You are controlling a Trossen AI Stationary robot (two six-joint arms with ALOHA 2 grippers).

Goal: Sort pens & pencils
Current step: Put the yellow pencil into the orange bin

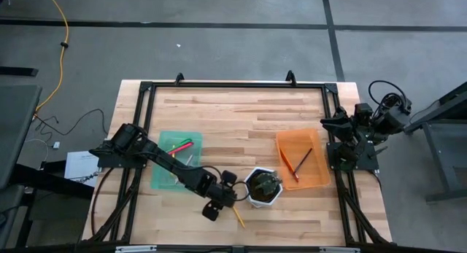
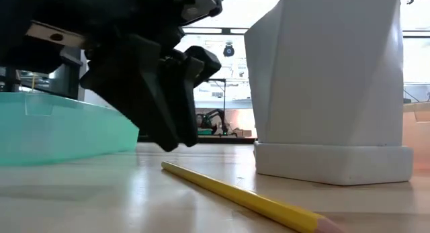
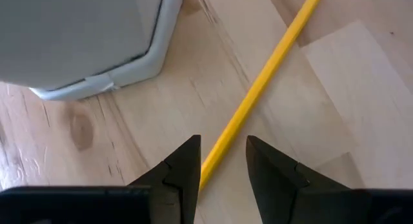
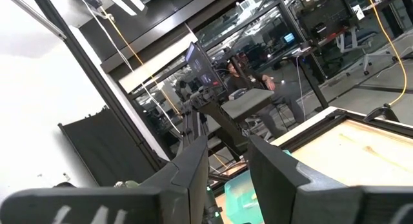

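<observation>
Your left gripper [image 3: 222, 169] sits low over the table [image 1: 241, 114] near its front edge, just left of the white pot [image 1: 263, 187], with its fingers [image 3: 184, 169] parted and straddling a yellow pencil [image 3: 258, 95]; they grasp nothing, and you cannot tell from the low view whether the tips touch the wood. The pencil lies flat on the bare table, running diagonally from between the jaws out past the pot's base, apart from the pot. In the high view you see the green tray [image 1: 175, 162] on the left holding pens, a pink and a green one [image 1: 182, 146] side by side and a grey one nearer the arm. The orange tray [image 1: 301, 158] on the right holds two pencils [image 1: 300, 160] crossing each other. The pot holds a dark green plant. Your right gripper [image 4: 227, 161] waits off the table's right edge, raised and pointing out across the room, its fingers apart and empty.
</observation>
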